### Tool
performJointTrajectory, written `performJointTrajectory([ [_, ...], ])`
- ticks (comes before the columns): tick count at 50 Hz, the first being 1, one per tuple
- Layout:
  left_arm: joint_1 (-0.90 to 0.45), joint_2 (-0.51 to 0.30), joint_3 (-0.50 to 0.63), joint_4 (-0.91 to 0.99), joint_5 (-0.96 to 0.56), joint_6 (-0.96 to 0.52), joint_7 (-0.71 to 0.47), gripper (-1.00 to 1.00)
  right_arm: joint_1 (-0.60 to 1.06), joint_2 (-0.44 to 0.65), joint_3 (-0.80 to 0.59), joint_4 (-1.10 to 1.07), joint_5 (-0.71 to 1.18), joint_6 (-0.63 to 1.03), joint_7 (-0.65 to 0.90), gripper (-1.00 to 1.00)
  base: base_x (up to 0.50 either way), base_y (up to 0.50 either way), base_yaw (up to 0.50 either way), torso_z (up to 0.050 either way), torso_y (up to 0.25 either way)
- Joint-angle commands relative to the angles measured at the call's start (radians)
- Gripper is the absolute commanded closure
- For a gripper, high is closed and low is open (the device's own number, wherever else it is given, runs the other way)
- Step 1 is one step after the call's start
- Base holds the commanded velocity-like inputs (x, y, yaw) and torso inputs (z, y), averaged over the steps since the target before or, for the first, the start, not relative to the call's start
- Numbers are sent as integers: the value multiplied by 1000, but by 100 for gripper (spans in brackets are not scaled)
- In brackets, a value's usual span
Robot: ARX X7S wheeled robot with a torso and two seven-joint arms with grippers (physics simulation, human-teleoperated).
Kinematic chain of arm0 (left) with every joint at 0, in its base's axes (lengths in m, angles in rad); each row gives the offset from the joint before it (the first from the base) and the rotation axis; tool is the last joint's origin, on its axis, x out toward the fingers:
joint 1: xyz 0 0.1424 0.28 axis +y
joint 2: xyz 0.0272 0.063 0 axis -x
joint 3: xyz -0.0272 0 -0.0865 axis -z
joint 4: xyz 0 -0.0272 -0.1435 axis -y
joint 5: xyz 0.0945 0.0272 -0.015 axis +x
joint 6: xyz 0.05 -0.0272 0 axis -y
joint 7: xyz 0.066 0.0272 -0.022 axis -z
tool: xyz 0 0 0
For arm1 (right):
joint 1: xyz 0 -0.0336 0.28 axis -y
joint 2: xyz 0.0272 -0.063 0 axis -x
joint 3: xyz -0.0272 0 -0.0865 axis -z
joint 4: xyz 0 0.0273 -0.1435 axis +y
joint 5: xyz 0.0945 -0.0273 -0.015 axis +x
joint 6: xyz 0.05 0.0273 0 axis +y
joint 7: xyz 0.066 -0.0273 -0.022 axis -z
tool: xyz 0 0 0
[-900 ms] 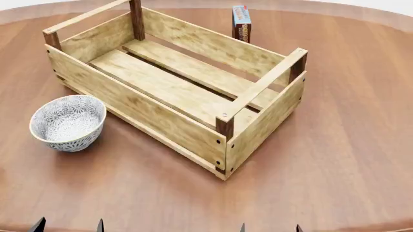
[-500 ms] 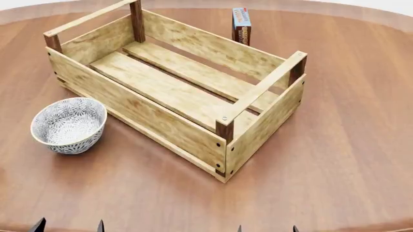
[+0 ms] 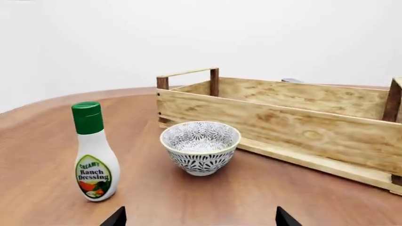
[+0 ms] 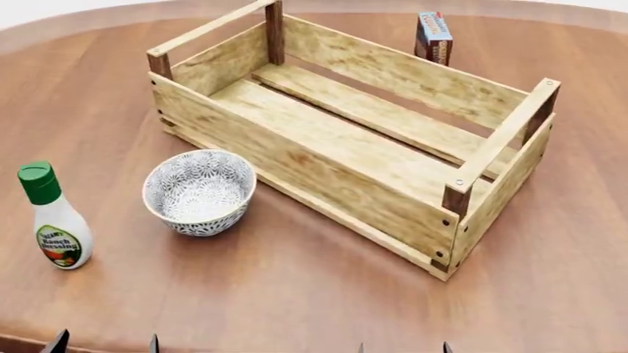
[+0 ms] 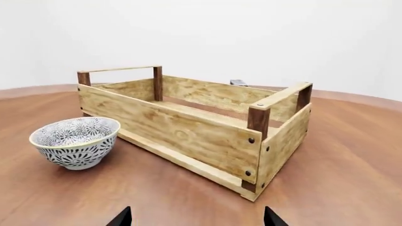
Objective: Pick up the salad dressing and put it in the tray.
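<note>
Spanning every view, a round reddish-brown wooden table point(image 4: 294, 294) under plain white walls. Salad dressing point(image 4: 54, 217) stands upright at the table's left, apart from the tray point(image 4: 354, 140), with the patterned bowl point(image 4: 199, 191) between them. Label reads "Creamy Ranch Dressing"; green cap on a white body. Blue-and-red box point(image 4: 433, 37) upright behind the tray's far wall, print too small to read. Left gripper point(image 3: 197, 219) and right gripper point(image 5: 195, 217) show only dark fingertips, spread apart, grasping nothing.
</note>
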Motion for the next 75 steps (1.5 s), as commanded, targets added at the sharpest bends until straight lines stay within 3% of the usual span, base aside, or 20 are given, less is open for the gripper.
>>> performJointTrajectory([
  [1,0,-15,18,-1,-10,9,-16,-100,-1,14,-18,-3,12,-9,15,-100,0,500,0,0,0],
  [13,-4,-27,33,-8,-20,14,-31,-100,11,29,-54,9,-10,8,32,-100,0,322,0,0,0],
  [20,-19,-42,44,46,-19,-62,-42,-100,5,34,-44,-18,-29,-6,80,-100,164,0,0,0,0],
  [33,-79,-75,-11,434,-114,-383,-94,-100,45,77,27,-427,52,349,124,-100,500,0,0,0,0],
  [39,-103,-89,-48,546,-169,-468,-108,-100,69,95,51,-530,58,417,146,-100,500,0,0,0,0],
  [68,-98,-122,-23,536,-181,-421,-139,-100,77,109,86,-568,116,450,169,-100,499,0,0,0,1],
  [70,-97,-124,-20,535,-182,-419,-140,-100,55,98,93,-551,115,353,164,-100,0,0,0,0,0],
  [75,-98,-129,-18,534,-190,-421,-146,-100,41,111,76,-545,105,318,151,-100,0,0,100,0,0],
])
